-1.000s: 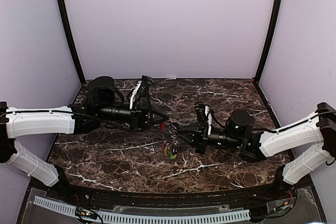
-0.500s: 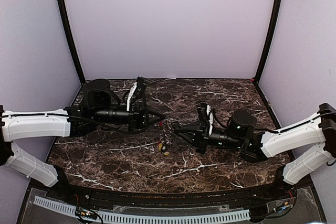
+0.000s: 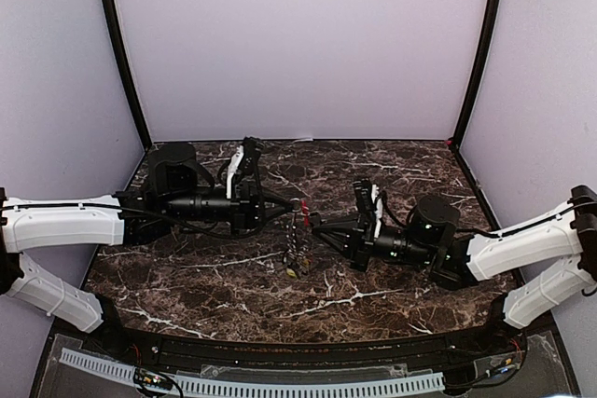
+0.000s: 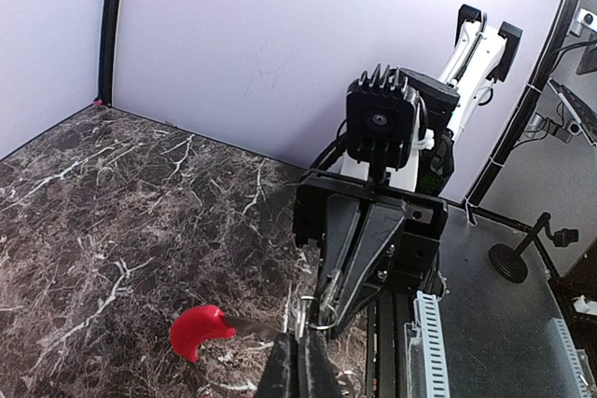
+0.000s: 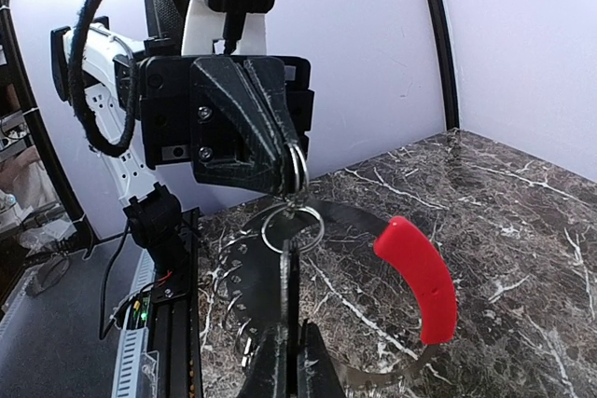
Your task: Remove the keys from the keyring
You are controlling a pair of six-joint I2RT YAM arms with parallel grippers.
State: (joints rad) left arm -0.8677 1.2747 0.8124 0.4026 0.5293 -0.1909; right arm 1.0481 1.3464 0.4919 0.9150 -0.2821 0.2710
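Note:
The keyring [image 3: 305,214], a thin grey band with a red segment [image 5: 418,277], hangs in the air between my two grippers. My left gripper [image 3: 297,204] is shut where the band [image 4: 252,326] meets small wire rings [image 4: 312,314]. My right gripper [image 3: 315,224] faces it, shut on a thin flat metal piece [image 5: 291,286], apparently a key seen edge-on. That piece runs up to a small split ring [image 5: 292,227]. The other keys [image 3: 297,253] dangle below in a string. Yellow and green heads [image 3: 297,270] are at the bottom, well above the table.
The dark marble table [image 3: 392,174] is walled by pale panels on three sides. A slotted white cable rail [image 3: 252,384] runs along the near edge. Both arms reach in high over the table's middle.
The bunch still hangs between the two grippers. Both fingertips have barely moved, and the red segment has risen.

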